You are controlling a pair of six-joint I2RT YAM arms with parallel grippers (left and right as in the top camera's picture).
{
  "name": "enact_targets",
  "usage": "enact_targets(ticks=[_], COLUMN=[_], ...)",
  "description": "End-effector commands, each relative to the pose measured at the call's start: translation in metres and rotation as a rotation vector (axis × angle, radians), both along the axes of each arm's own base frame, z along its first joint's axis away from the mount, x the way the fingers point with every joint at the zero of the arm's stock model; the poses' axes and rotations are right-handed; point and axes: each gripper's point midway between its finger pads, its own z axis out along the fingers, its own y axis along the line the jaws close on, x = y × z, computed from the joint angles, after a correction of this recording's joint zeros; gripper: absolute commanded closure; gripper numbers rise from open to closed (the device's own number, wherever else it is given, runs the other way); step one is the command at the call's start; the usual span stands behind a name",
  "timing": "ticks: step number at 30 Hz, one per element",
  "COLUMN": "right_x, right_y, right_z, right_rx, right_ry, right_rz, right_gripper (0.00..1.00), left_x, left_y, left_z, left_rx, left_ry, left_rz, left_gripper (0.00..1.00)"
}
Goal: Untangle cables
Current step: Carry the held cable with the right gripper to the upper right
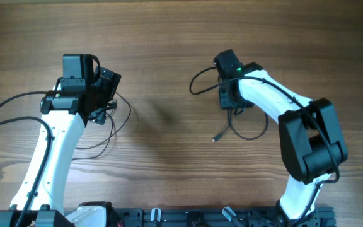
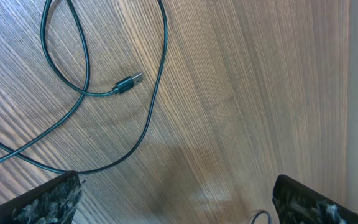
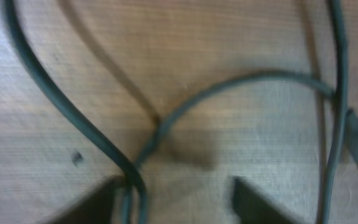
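Thin black cables (image 2: 165,43) in loose loops on the table (image 2: 260,93).
Left gripper (image 2: 176,191) jaws spread wide; right gripper (image 3: 176,200) jaws apart (a crossed cord runs beside one finger (image 3: 98,204)).

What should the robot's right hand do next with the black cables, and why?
Probably close the right gripper on the cable. Its jaws stand open, low over the table, and that cable runs into the gap right beside one finger, so a grip looks within easy reach.
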Motion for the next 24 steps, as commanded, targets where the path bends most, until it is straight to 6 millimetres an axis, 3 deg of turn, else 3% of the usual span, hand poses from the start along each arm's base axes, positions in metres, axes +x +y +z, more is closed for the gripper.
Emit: enact_targets(ticks=[1,7,8,10,11,13,16,18,22,24], right_x=[-0.021,-0.059,-0.066,-0.076,-0.079,-0.080,-0.072,-0.052,0.004,0.037], right_y=[0.015,0.020,0.019,0.016,0.015,0.013,0.017,0.022,0.022,0.006], right_z=[-0.005,-0.016,-0.021,-0.033,-0.040,-0.051,-0.058,-0.048,0.005,0.042], right_rx=[0.079,0.142,0.146,0.140,0.141,0.144,0.168,0.192,0.207,0.159], right_ry=[0.112,0.254,0.269,0.279,0.276,0.248,0.194,0.135,-0.057,-0.201], right_rz=[0.031,-0.009,-0.009,-0.007,-0.012,-0.042,-0.038,-0.039,-0.054,-0.085], right_gripper=[0.00,0.01,0.09,0.59,0.75,0.95,0.96,0.96,0.96,0.96], left_x=[-0.001,-0.001,-0.001,-0.001,-0.001,-0.001,-0.001,-0.001,-0.001,-0.001], left_y=[0.000,0.000,0.000,0.000,0.000,0.000,0.000,0.000,0.000,0.000], left_z=[-0.006,-0.006,-0.006,-0.006,-0.006,-0.006,-0.006,-0.006,-0.006,-0.006], left_rx=[0.003,0.003,0.003,0.003,0.003,0.003,0.003,0.003,0.003,0.003], left_ry=[0.015,0.015,0.015,0.015,0.015,0.015,0.015,0.015,0.015,0.015], left_rz=[-0.001,-0.001,-0.001,-0.001,-0.001,-0.001,-0.001,-0.001,-0.001,-0.001], left_gripper=[0.00,0.00,0.00,0.00,0.00,0.00,0.00,0.00,0.00,0.00])
